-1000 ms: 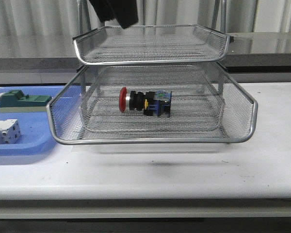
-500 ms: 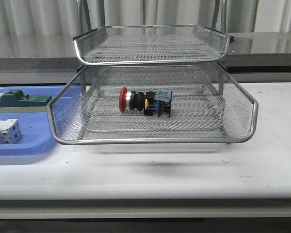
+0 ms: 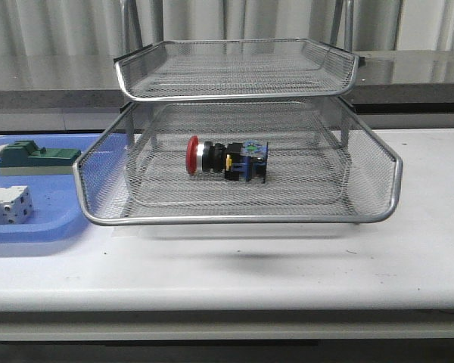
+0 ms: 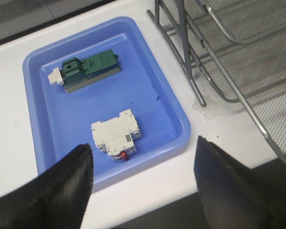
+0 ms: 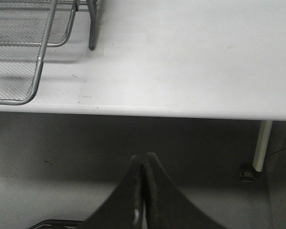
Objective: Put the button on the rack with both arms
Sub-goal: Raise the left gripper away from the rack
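The button point(image 3: 225, 159), with a red head, black body and blue and yellow rear block, lies on its side in the lower tier of the silver wire-mesh rack point(image 3: 238, 219); the red head points left. No arm shows in the front view. My left gripper point(image 4: 143, 167) is open and empty, high above the blue tray and the table's front edge. The rack's corner shows in the left wrist view point(image 4: 238, 62). My right gripper point(image 5: 144, 160) is shut and empty, out past the table's front edge. The rack's corner shows in the right wrist view point(image 5: 33, 52).
A flat blue tray point(image 3: 57, 227) lies left of the rack, with a green block point(image 3: 34, 157) and a white block point(image 3: 7, 206) in it. They also show in the left wrist view: tray point(image 4: 176, 114), green block point(image 4: 88, 70), white block point(image 4: 117, 138). A table leg point(image 5: 261, 145) stands near the right gripper.
A black arm that hung above the rack's top tier at the upper left earlier has left the front view. The button and rack have not moved.
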`<state>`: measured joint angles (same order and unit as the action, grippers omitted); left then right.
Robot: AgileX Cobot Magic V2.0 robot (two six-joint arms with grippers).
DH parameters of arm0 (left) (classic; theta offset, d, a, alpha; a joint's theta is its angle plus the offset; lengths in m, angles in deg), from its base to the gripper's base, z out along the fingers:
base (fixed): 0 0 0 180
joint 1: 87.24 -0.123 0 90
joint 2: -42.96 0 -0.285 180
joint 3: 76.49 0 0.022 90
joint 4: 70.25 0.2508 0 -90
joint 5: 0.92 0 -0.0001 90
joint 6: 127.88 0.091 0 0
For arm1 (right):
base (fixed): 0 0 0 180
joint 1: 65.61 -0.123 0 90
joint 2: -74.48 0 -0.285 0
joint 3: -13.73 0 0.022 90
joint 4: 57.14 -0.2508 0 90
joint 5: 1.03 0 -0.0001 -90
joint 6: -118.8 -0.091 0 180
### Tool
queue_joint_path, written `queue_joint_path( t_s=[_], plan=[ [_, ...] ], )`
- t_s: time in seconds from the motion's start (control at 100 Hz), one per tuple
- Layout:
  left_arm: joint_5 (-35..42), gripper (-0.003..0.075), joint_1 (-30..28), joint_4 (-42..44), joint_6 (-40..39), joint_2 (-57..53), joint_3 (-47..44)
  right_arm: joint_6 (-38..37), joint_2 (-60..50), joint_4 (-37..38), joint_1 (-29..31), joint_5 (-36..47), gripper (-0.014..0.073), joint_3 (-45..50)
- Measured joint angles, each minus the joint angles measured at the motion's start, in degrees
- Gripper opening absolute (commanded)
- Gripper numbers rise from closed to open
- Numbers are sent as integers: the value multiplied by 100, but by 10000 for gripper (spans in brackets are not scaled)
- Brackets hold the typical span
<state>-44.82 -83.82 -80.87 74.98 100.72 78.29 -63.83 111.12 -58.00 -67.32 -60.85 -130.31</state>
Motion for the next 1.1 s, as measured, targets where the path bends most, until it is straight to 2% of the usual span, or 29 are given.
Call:
queue_joint_path(
  t_s=[0.36,0.64,0.96,1.03,1.1],
  plan=[
    [2605,439,-3,-601,0,-1966,-2371,0,0,0,0,0,-70,0],
    [4390,439,-3,-1039,-12,-2405,-3503,0,0,0,0,0,-70,0],
    [4675,437,-3,-1101,-12,-2405,-3598,0,0,0,0,0,-70,0],
    [4675,402,-3,-1101,-12,-2405,-3598,0,0,0,0,0,-70,0],
    [4675,331,-3,-1111,-12,-2405,-3598,0,0,0,0,0,-70,0]
  ],
)
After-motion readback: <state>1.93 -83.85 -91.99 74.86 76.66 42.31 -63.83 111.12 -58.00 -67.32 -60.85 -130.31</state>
